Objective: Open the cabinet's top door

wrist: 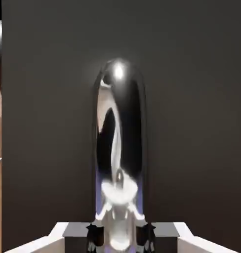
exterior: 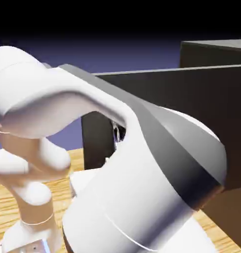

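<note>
Clamping silver handle [wrist: 118, 148] at frame centre, gripper [wrist: 120, 237] pinching it against top door [wrist: 201, 123]; slick curved metal risking slip if pull angles off-axis.

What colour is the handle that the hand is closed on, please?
Shiny mirror-like silver handle, on a dark grey-brown panel; clearest in the hand view.

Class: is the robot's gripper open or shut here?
Shut: in the hand view the gripper has both fingertips pressed against the silver handle.
</note>
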`<state>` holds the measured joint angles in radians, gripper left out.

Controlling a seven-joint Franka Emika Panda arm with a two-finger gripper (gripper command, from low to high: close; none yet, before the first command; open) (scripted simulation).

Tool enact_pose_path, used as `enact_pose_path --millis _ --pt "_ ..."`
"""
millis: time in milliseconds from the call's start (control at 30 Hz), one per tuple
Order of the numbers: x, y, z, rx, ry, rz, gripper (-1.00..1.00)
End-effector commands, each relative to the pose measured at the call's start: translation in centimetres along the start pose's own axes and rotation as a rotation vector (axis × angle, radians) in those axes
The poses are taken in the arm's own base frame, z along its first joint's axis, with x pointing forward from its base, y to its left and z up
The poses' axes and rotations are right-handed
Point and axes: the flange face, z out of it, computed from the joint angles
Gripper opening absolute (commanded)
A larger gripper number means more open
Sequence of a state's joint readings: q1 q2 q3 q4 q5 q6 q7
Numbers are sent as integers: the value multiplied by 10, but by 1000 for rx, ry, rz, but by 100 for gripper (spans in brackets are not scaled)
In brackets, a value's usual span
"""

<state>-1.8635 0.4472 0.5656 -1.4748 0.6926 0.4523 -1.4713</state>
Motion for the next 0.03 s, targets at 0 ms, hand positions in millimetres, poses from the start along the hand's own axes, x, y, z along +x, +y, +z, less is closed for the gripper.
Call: enact_pose_path --millis 0 --pt "1 1 -6 8 -8 0 -100"
